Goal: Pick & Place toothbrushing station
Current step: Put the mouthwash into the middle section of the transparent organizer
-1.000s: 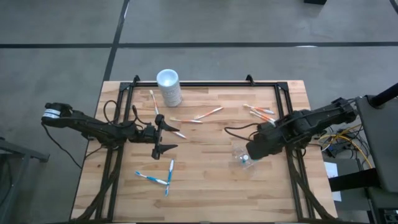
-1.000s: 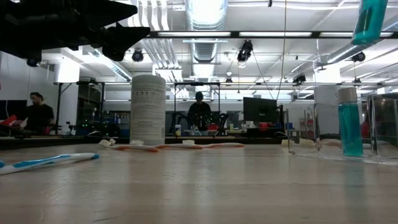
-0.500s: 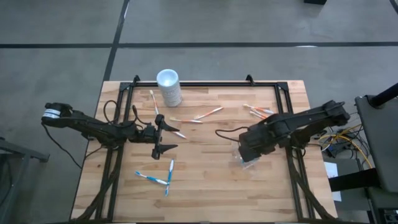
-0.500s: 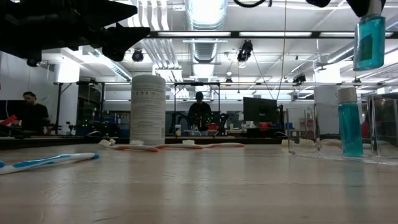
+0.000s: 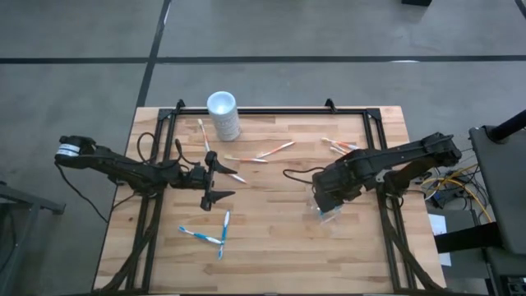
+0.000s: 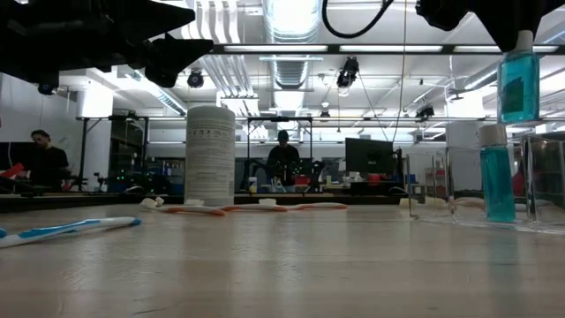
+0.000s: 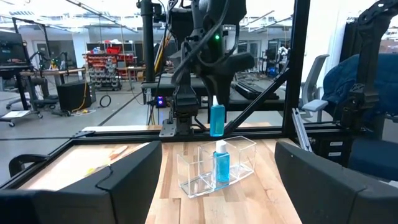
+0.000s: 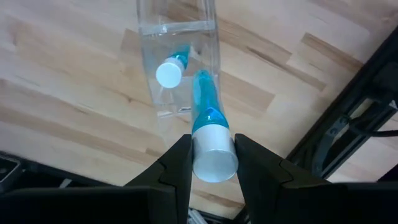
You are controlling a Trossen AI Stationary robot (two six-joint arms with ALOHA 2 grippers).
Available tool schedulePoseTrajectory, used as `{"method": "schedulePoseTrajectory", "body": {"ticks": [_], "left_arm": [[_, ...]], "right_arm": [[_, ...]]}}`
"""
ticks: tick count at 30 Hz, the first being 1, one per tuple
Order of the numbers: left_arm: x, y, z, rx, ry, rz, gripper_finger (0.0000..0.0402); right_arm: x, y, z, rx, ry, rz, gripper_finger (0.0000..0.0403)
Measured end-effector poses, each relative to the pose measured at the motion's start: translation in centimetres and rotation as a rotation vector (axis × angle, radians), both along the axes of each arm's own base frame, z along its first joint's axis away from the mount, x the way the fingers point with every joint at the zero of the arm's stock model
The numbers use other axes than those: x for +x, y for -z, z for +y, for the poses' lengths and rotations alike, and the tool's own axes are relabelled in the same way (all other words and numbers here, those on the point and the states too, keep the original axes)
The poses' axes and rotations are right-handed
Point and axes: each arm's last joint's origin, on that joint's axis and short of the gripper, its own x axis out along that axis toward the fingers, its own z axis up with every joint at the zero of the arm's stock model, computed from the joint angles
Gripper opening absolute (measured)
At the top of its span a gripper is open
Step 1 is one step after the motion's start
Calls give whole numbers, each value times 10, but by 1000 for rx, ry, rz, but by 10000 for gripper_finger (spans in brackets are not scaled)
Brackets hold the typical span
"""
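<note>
Two blue bottles — one in right tool

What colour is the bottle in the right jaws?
Teal-blue bottle, white cap; right wrist view.

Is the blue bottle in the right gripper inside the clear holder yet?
Not yet: the right gripper holds the blue bottle by its cap above the clear holder.

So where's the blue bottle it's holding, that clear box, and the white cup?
blue bottle (image 8: 208,127), right wrist view, blue body under the cap.
clear box (image 7: 239,154), left wrist view, side wall.
white cup (image 5: 223,114), high view, its side.
</note>
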Motion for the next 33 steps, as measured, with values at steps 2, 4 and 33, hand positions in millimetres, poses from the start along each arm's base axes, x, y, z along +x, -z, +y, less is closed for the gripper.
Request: {"method": "schedulePoseTrajectory", "body": {"ticks": [2,4,33], "left_arm": [[0,0,0,0,0,0,319],[0,0,0,0,0,0,319],[0,0,0,0,0,0,319]], "right_arm": [[1,4,0,-1,-3,0,100],[0,8,0,-3,-10,10,100],[6,60,1,8,-19,-33,100]]}}
